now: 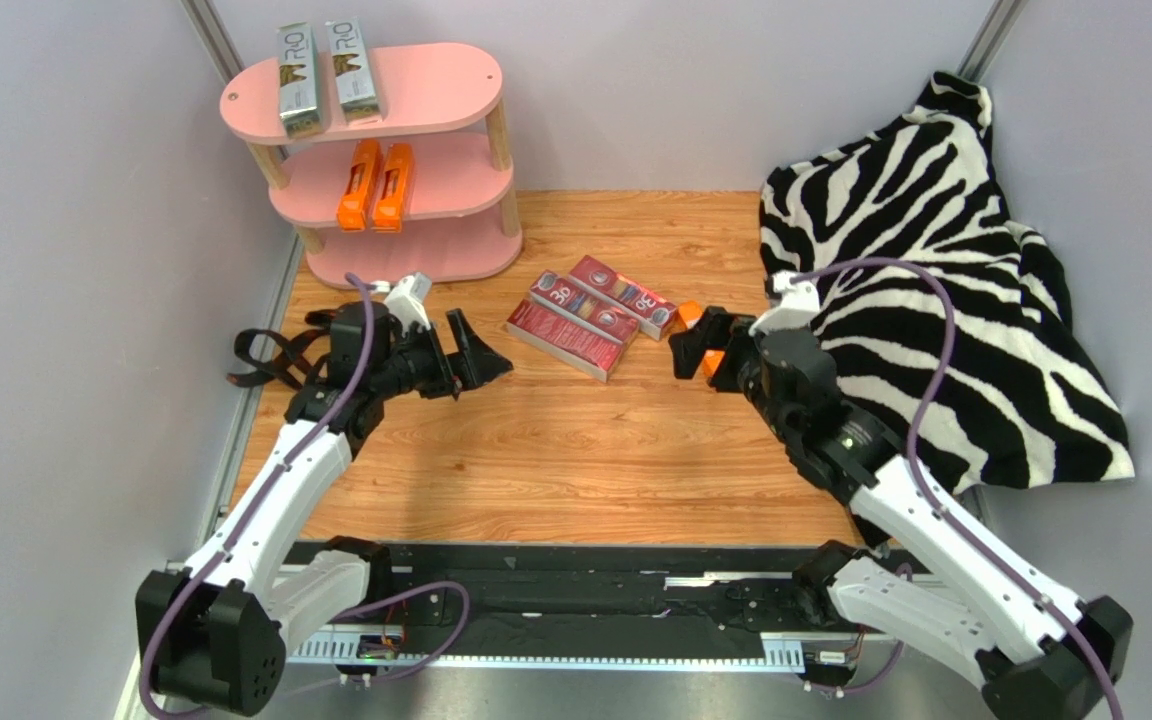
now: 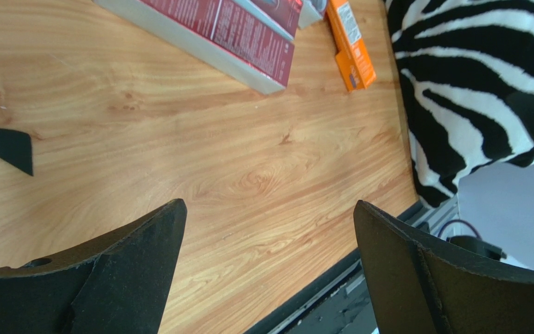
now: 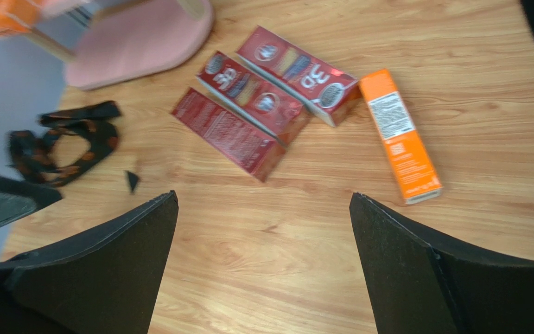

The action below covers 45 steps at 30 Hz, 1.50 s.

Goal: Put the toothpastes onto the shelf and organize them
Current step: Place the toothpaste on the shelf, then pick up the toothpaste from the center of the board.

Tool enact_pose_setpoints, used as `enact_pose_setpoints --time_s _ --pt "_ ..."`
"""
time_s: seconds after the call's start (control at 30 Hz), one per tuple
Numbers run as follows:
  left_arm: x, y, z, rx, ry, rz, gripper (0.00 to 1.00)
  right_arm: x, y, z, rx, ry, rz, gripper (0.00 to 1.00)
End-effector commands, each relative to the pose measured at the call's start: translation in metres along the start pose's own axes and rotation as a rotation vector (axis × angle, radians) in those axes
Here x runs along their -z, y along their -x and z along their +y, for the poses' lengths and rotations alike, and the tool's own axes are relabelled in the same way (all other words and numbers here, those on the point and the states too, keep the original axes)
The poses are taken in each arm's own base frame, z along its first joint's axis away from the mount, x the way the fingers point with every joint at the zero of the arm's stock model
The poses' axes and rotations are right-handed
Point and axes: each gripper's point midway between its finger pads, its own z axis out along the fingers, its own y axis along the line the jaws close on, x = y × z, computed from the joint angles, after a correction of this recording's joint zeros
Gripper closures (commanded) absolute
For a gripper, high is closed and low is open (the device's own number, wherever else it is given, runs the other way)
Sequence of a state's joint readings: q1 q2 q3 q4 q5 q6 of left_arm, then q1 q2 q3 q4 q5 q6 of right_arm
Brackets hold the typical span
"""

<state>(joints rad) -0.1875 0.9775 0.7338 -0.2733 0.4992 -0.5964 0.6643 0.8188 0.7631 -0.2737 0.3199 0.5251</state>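
Worktop, four toothpastes unshelved.
Left hand and right hand are held open, empty; orange carton lies clear of zebra cloth.

The table is surfaced in smooth wood-grain board with a low sheen, and the shelf is built of matt pink boards joined by pale bare-wood pegs. The dark red cartons are finished in glossy printed card with foil-like glints, the orange carton in plainer card, and the silver-grey cartons in a metallic sheen. The zebra-print cloth is seen as soft fabric, the black strap as woven webbing, and the fingers of the right end effector as matt, finely grained black plastic.
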Motion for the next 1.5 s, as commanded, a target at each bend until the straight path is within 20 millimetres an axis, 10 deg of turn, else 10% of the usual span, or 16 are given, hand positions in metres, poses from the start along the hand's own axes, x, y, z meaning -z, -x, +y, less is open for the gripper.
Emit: enact_pose_setpoints --time_s 0.0,0.6,1.0,1.47 --pt "-0.012 -0.012 -0.002 -0.047 0.002 0.049 0.01 -0.027 0.005 -0.025 0.134 -0.122 0.083 0.00" --pt "-0.040 -0.056 -0.017 -0.022 -0.105 0.237 0.03 -0.125 -0.063 -0.107 0.092 -0.227 0.520 0.01" --pt "-0.040 -0.071 -0.011 -0.014 -0.112 0.268 0.03 -0.153 -0.099 -0.147 0.088 -0.318 0.603 0.07" --pt "-0.035 -0.074 -0.013 -0.008 -0.122 0.266 0.03 -0.150 -0.119 -0.164 0.025 -0.420 0.632 0.59"
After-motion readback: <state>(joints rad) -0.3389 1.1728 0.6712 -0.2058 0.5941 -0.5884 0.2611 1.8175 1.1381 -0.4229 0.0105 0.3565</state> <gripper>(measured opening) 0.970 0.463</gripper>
